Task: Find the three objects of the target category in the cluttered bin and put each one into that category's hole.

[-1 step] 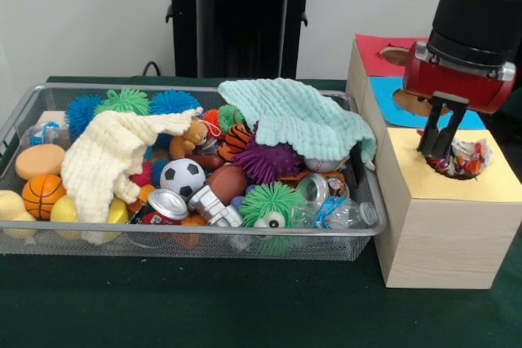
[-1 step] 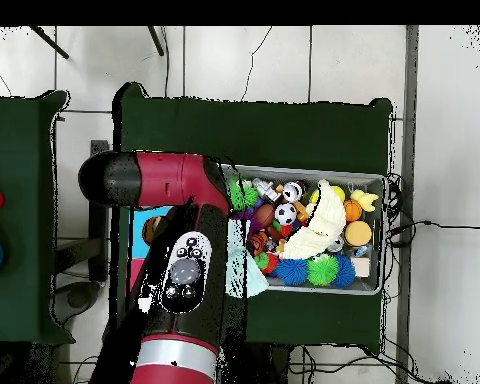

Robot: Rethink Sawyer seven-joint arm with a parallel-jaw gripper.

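My gripper (image 1: 436,146) hangs low over the round hole (image 1: 453,170) in the yellow-topped wooden box (image 1: 489,187), right of the bin. A crumpled, colourful wrapper-like item (image 1: 473,155) sits in that hole, touching or just beside the gripper's tip. I cannot make out whether it is held. The wire mesh bin (image 1: 24,107) is packed with spiky balls, a soccer ball (image 1: 182,175), a basketball (image 1: 42,193), crushed cans (image 1: 167,204) and a plastic bottle (image 1: 347,214). In the overhead view my red arm (image 2: 179,275) covers the gripper and the boxes.
A mint cloth (image 1: 294,116) and a cream cloth (image 1: 106,156) lie over part of the bin's contents. Behind the yellow box are a blue-topped section (image 1: 390,94) and a red-topped one (image 1: 377,50), each with a hole. The bin (image 2: 379,182) lies right of the arm in the overhead view.
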